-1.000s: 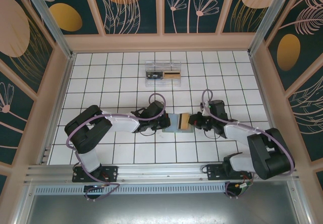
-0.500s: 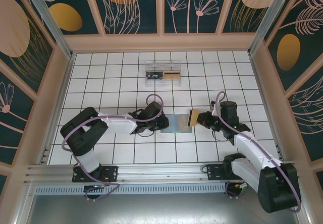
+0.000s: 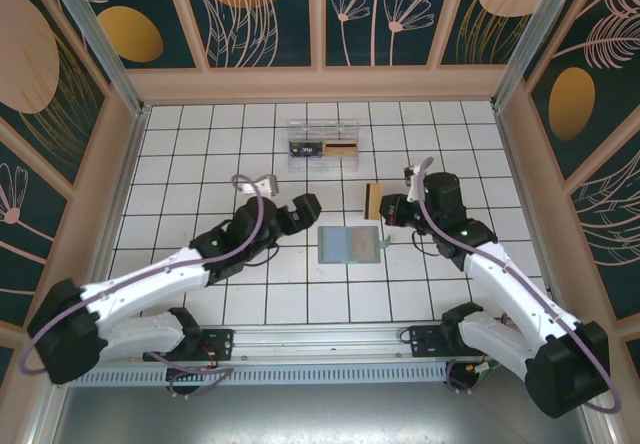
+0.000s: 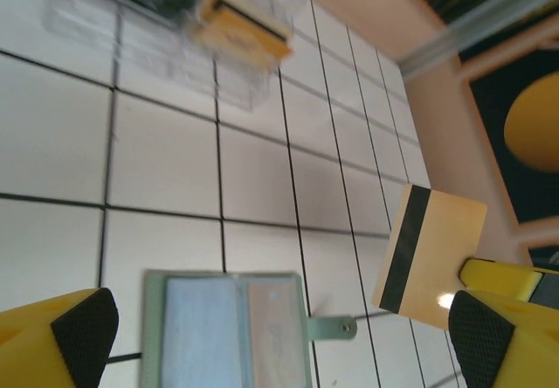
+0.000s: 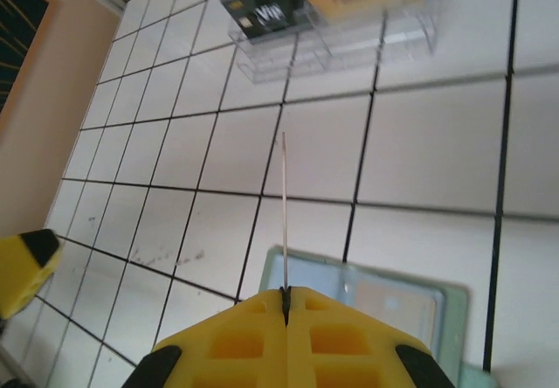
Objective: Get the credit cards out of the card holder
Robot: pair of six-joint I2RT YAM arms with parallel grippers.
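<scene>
The card holder (image 3: 350,245) lies open and flat on the tiles, grey-green at the rim and blue-grey inside, with its strap tab (image 4: 332,328) sticking out. Its pocket (image 4: 271,327) by the tab looks pale tan. My right gripper (image 3: 383,207) is shut on a tan credit card (image 3: 373,202) with a black stripe (image 4: 403,248), held above the floor just beyond the holder; it shows edge-on (image 5: 283,213) in the right wrist view. My left gripper (image 3: 303,209) is open, raised and left of the holder (image 4: 225,329), holding nothing.
A clear plastic box (image 3: 323,146) stands at the far middle of the floor with a black card (image 3: 306,148) and a tan card (image 3: 341,149) in it. Peach walls ring the tiled floor.
My left gripper has opened, let go of the holder and drawn back up and to the left. My right gripper pulled the tan card out of the holder and carried it towards the far side.
</scene>
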